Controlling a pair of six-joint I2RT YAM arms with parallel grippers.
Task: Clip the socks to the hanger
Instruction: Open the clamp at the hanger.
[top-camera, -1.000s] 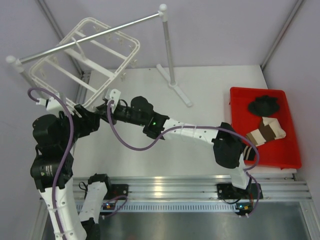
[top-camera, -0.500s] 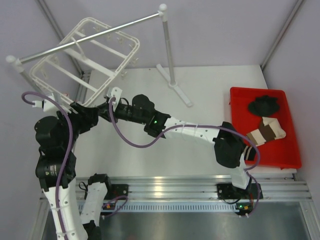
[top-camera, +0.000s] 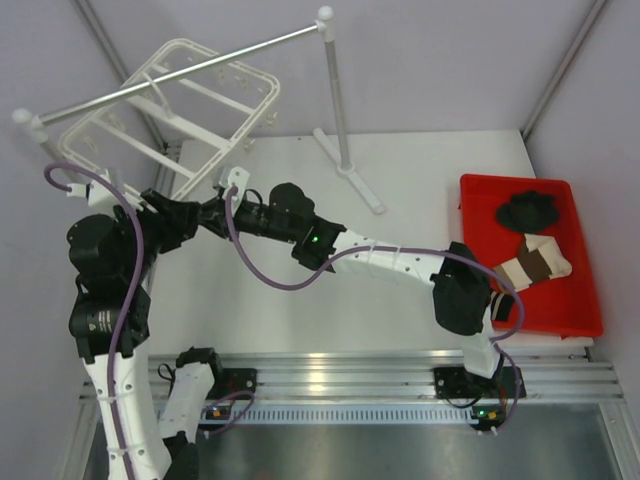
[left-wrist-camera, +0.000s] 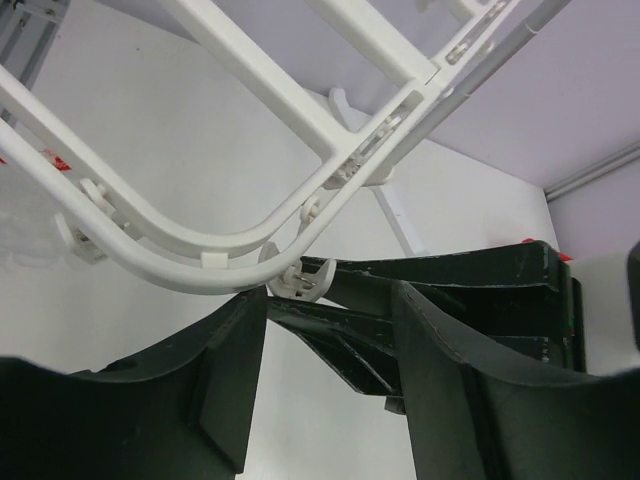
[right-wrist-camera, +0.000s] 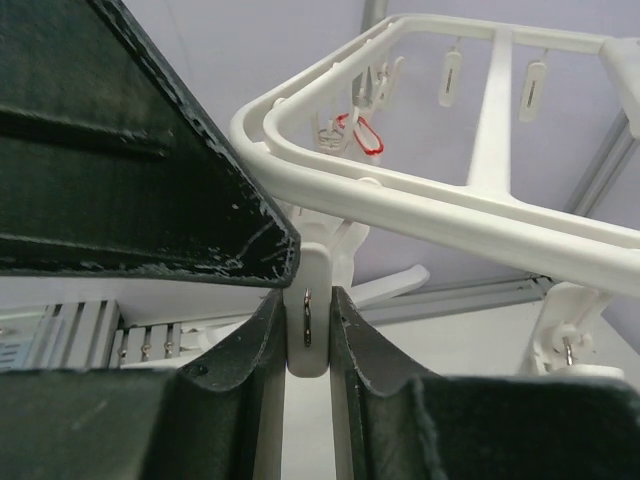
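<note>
The white hanger (top-camera: 175, 105) hangs tilted from the grey rail at the back left. My right gripper (top-camera: 213, 213) reaches under its near corner and is shut on one dangling white clip (right-wrist-camera: 309, 322), a finger pressing each side. The clip also shows in the left wrist view (left-wrist-camera: 297, 280). My left gripper (top-camera: 183, 216) is open and empty, just left of the right gripper, its fingers (left-wrist-camera: 225, 385) either side of the right gripper's tips. A black sock (top-camera: 529, 209) lies in the red tray (top-camera: 480, 205) at the right.
A brown and cream striped sock (top-camera: 535, 262) lies in the same tray. The grey rail (top-camera: 190, 72) stands on upright poles, one pole's base (top-camera: 358, 185) on the table at the back middle. Purple cables loop beside both arms. Several more clips (right-wrist-camera: 452, 75) dangle from the frame.
My left gripper has moved a little toward the back, beside the right gripper under the hanger's corner. The right gripper has shifted slightly toward the back. The socks have not moved.
</note>
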